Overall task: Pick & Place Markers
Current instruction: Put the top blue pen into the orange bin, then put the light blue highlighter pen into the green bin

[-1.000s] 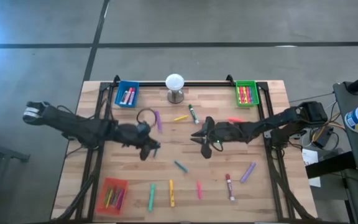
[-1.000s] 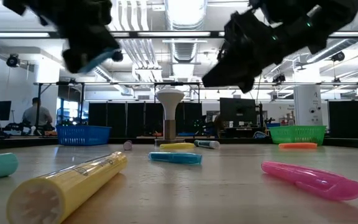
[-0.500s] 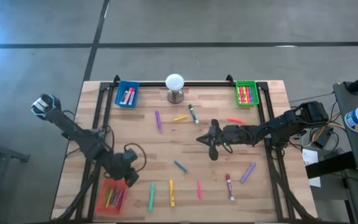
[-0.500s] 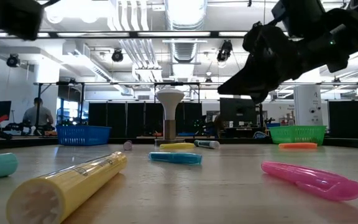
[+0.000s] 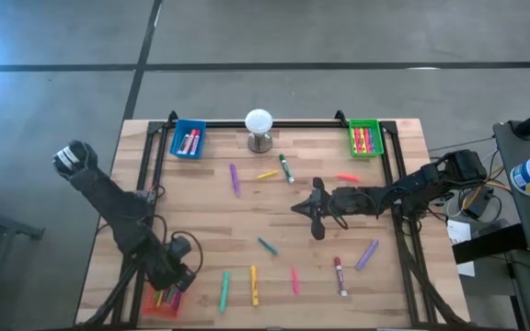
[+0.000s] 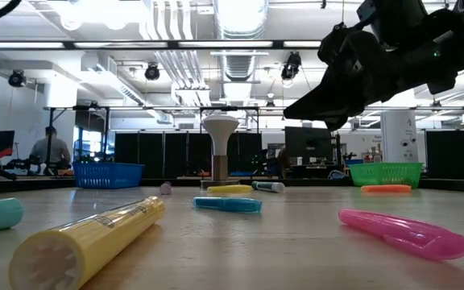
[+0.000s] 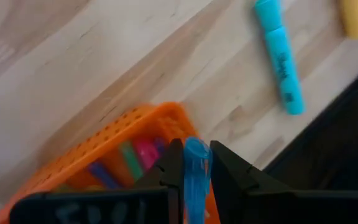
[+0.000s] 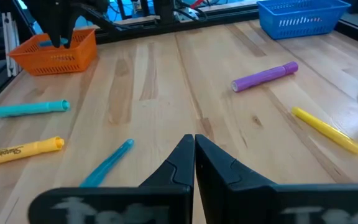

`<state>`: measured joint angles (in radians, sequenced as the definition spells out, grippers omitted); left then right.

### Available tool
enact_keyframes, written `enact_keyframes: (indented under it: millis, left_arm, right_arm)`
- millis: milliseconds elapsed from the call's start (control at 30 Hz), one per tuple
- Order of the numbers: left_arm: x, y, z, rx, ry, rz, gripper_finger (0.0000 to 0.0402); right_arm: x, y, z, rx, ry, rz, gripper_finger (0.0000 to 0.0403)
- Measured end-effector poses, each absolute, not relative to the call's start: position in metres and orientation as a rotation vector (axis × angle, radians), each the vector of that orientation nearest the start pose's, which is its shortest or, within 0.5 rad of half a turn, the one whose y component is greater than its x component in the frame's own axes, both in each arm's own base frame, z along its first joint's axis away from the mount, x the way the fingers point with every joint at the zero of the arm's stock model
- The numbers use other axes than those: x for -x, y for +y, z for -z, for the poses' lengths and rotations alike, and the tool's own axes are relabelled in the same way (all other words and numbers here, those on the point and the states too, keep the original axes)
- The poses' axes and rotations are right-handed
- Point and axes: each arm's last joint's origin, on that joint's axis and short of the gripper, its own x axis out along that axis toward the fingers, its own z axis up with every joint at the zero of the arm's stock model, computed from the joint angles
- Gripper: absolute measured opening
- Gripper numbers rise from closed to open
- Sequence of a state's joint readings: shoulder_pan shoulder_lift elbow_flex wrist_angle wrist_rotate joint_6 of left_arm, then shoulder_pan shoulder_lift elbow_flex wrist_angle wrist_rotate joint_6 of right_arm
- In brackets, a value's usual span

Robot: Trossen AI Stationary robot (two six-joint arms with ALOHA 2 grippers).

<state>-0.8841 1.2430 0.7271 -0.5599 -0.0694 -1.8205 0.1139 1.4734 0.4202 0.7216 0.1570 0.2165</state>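
My left gripper [image 5: 175, 276] is over the orange tray [image 5: 161, 296] at the table's near left corner, shut on a blue marker [image 7: 196, 168]. The tray holds several markers [image 7: 138, 155]. My right gripper [image 5: 298, 208] is shut and empty above the table's middle; it also shows in the low view [image 6: 296, 109]. Loose markers lie flat on the table: purple [image 5: 235, 177], yellow [image 5: 267, 174], green [image 5: 286, 167], orange [image 5: 347, 177], blue [image 5: 267, 245], teal [image 5: 224, 290], yellow [image 5: 254, 285], pink [image 5: 294, 280], red [image 5: 339, 276], purple [image 5: 367, 255]. My left gripper pinches the blue marker between its two fingers [image 7: 171, 167], with the marker lying along them. The marker's free end [image 7: 195, 147] sticks out past the fingertips, clear of the table, over the orange tray's rim [image 7: 166, 112]. The fingers point down.
A blue tray [image 5: 189, 139] with markers stands at the far left and a green tray [image 5: 364, 138] with markers at the far right. A white ball on a metal stand [image 5: 259, 129] is at the far middle. Black rails run along the table's left and right sides.
My left gripper has gone from the table's middle toward the near left corner with the blue marker and now hangs over the orange tray. My right gripper has shifted a little toward the table's right edge.
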Motion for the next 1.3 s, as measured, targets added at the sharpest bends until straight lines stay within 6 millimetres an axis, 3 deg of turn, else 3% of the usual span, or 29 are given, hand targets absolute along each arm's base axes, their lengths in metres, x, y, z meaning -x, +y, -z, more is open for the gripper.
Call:
enact_keyframes:
  millis: [67,300,467,667,767,967,1300]
  left_arm:
    - [-0.142,-0.173,-0.196,1.084,1.26,-0.355,0.0053]
    - [-0.139,-0.174,-0.194,1.086,1.336,-0.345,0.0134]
    - [-0.137,-0.172,-0.202,1.09,1.334,-0.335,0.0142]
    - [-0.142,-0.167,-0.23,1.106,1.302,-0.351,0.0142]
    - [-0.155,-0.166,-0.24,1.156,1.252,-0.366,0.0143]
    - [-0.195,-0.167,-0.234,1.196,1.206,-0.492,0.0143]
    - [-0.265,-0.209,-0.226,1.243,1.196,-0.611,0.0144]
  right_arm:
    - [-0.258,0.025,-0.152,-0.17,0.322,0.078,0.0008]
    - [-0.258,0.025,-0.152,-0.17,0.322,0.078,0.0008]
    - [-0.258,0.025,-0.152,-0.17,0.322,0.079,0.0008]
    - [-0.258,0.025,-0.152,-0.16,0.322,0.079,0.0008]
    - [-0.257,0.025,-0.15,-0.154,0.338,0.08,0.0008]
    - [-0.254,0.024,-0.147,-0.14,0.364,0.081,0.0008]
    - [-0.25,0.024,-0.149,-0.091,0.357,0.071,0.0008]
